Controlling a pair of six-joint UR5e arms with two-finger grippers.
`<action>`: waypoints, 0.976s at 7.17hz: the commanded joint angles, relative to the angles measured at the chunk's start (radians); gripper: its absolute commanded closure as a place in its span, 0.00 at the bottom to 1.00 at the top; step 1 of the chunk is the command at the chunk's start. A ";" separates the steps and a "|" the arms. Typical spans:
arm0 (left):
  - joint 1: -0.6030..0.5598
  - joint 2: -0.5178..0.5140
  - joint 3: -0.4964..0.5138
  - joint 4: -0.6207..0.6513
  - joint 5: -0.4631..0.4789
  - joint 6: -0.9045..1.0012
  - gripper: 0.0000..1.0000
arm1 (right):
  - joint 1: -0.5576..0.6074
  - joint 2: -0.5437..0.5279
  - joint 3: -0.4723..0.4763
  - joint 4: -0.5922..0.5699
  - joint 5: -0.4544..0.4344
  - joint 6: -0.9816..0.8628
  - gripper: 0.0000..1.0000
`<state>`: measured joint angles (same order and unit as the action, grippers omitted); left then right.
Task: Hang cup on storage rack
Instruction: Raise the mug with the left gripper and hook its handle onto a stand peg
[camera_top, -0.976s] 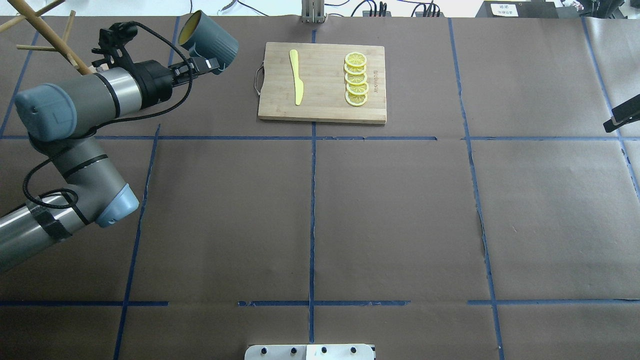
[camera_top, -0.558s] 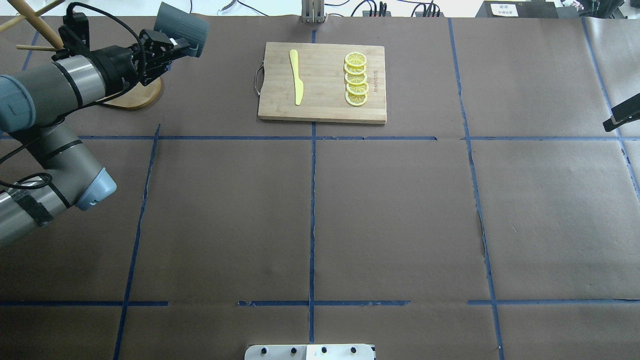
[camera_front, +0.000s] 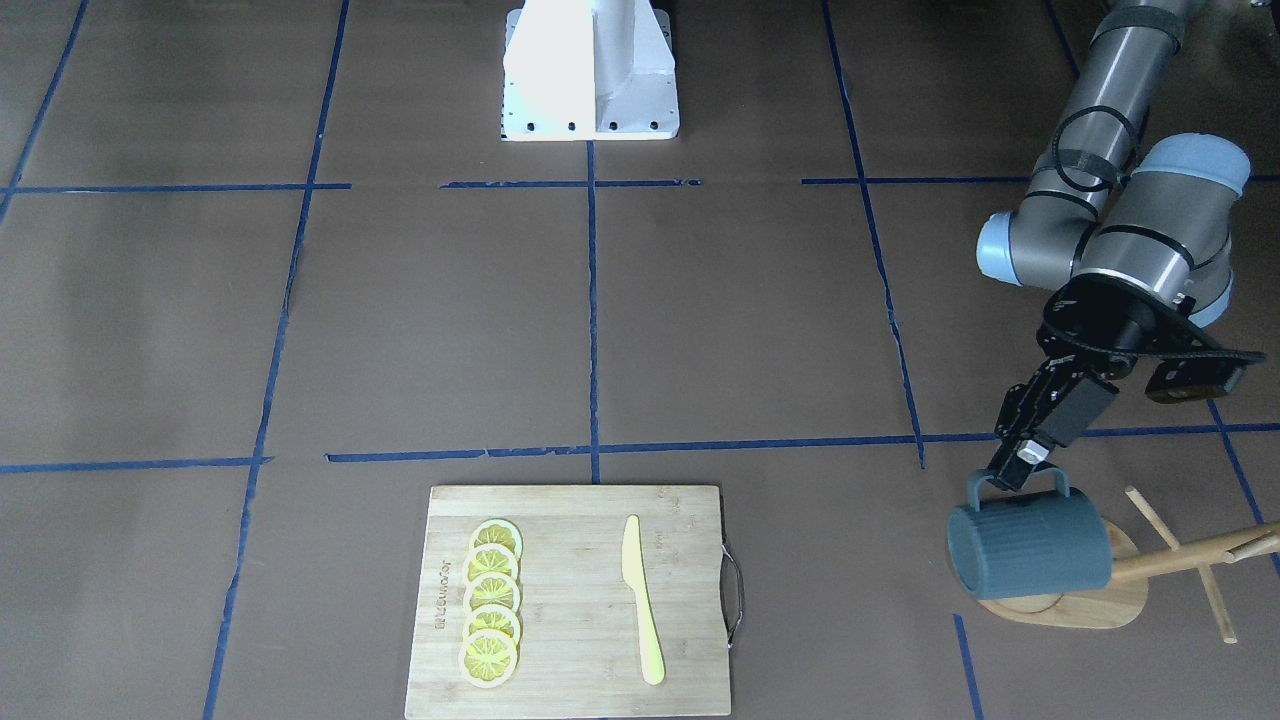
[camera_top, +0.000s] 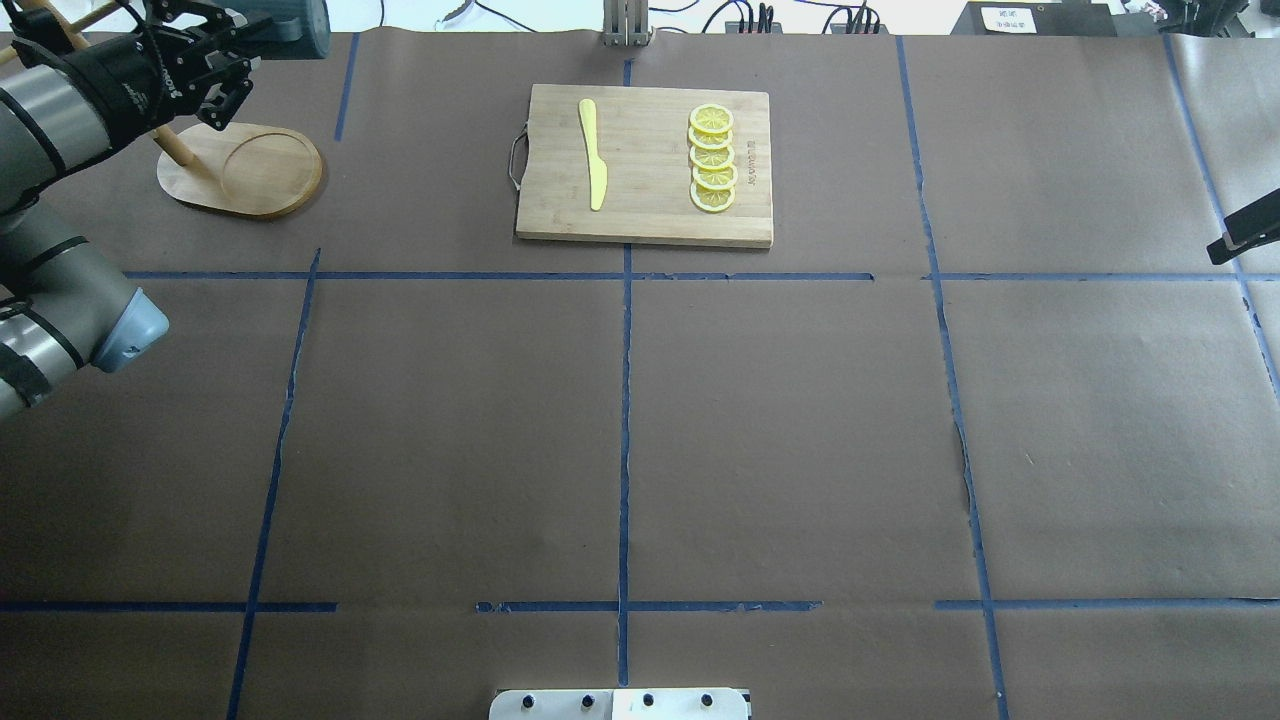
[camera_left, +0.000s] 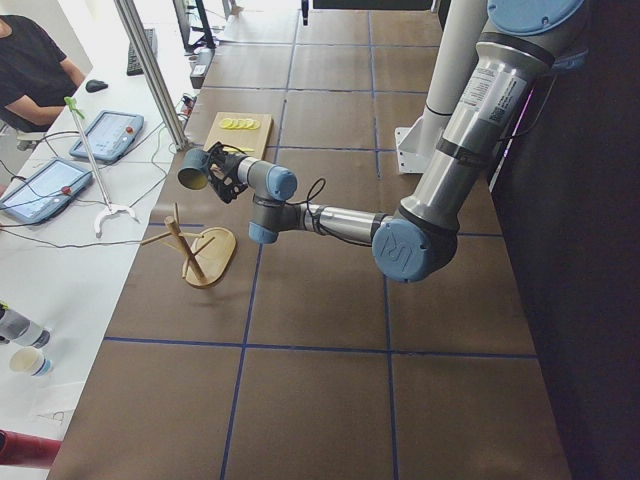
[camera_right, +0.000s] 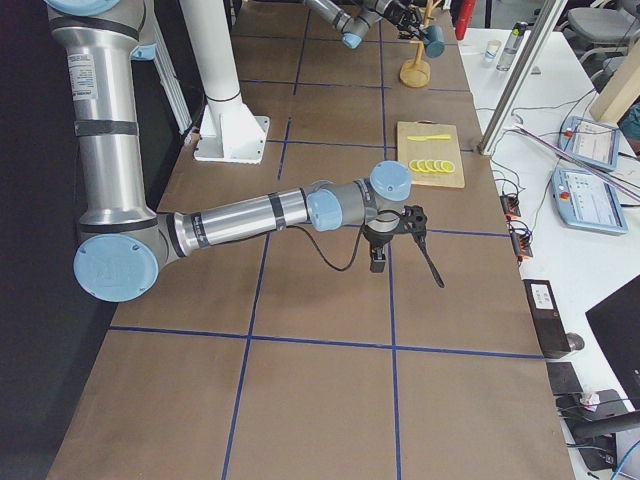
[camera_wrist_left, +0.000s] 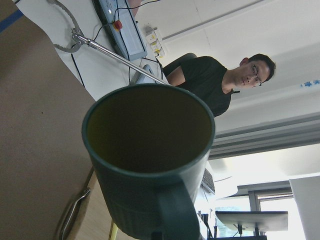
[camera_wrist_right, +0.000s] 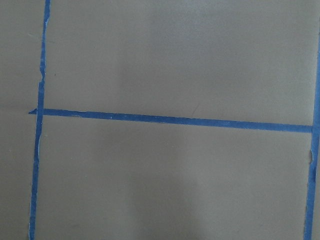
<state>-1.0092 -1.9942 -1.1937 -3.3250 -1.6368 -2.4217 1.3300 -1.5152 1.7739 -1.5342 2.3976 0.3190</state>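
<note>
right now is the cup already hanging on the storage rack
No, the left tool holds the cup by its handle in the air, apart from the storage rack's pegs in the exterior left view.

Cup (camera_top: 297, 24) half beyond overhead view's top edge; storage rack (camera_top: 245, 172) pegs likewise.

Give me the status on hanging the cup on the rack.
Done: the cup is picked up and clear of the table, lying sideways with the left gripper clamped on its handle.
In hand: it is held up close to the storage rack, in front of its post in the front-facing view.
Left: the handle is not on any peg yet. It has to be threaded onto one and released.
</note>
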 joint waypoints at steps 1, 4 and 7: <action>-0.081 0.000 0.034 -0.011 0.008 -0.227 1.00 | 0.000 -0.002 0.004 0.000 0.002 0.002 0.00; -0.095 0.002 0.043 -0.013 0.011 -0.339 1.00 | 0.000 -0.002 0.010 0.008 0.000 0.003 0.00; -0.095 0.060 0.042 -0.044 0.025 -0.434 1.00 | 0.000 0.000 0.010 0.008 0.000 0.003 0.00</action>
<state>-1.1039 -1.9566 -1.1520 -3.3574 -1.6162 -2.8236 1.3299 -1.5168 1.7840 -1.5265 2.3986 0.3227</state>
